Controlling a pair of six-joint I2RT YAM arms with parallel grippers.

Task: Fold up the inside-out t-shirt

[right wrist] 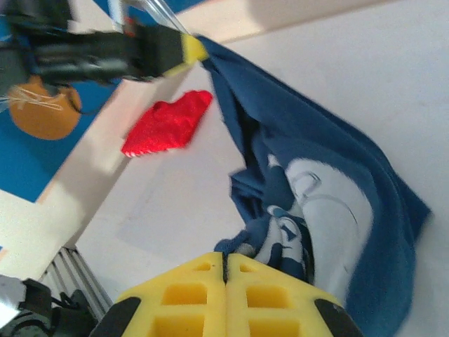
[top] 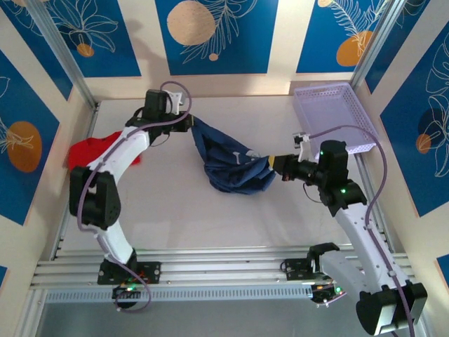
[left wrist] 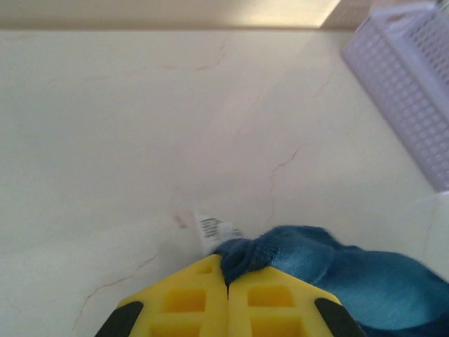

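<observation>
In the middle of the overhead frame, the navy t-shirt (top: 228, 165) is strung between my two grippers. My left gripper (top: 191, 121), at the cloth's upper left, is pinched shut on a ribbed edge beside a white label (left wrist: 212, 229). My right gripper (top: 271, 163), at the lower right, is clamped on a bunched fold. The shirt's long axis slants from upper left to lower right, with most of its bulk sagging nearer my right gripper. A red garment (top: 88, 151) lies well apart at far left.
</observation>
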